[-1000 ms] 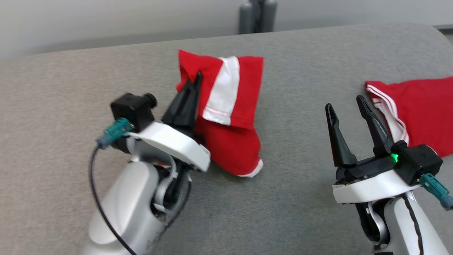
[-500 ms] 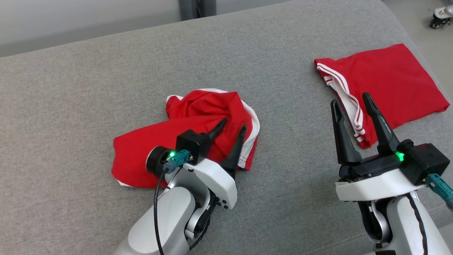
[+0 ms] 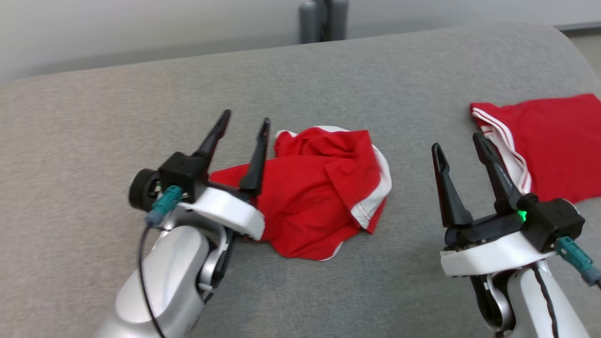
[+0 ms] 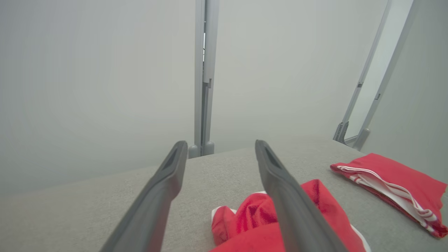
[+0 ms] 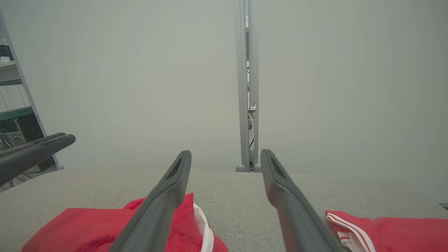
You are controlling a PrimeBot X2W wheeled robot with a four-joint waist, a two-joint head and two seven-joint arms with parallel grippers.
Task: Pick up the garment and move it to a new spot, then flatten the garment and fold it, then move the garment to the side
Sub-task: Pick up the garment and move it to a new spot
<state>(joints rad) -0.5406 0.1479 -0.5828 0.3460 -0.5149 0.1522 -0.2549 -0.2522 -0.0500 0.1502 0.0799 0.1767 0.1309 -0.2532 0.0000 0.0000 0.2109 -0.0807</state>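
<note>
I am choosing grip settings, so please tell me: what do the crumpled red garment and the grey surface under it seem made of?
The crumpled red garment: probably soft knit fabric, matte, with white trim; it lies in loose folds.
The grey surface: looks like woven upholstery cloth, matte; a fine speckled weave shows, and its far edge is rounded.

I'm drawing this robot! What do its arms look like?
Silvery-white arms. The left end effector and right end effector each have two long pointed black fingers, a black box and teal plug. A black cable trails the left arm.
</note>
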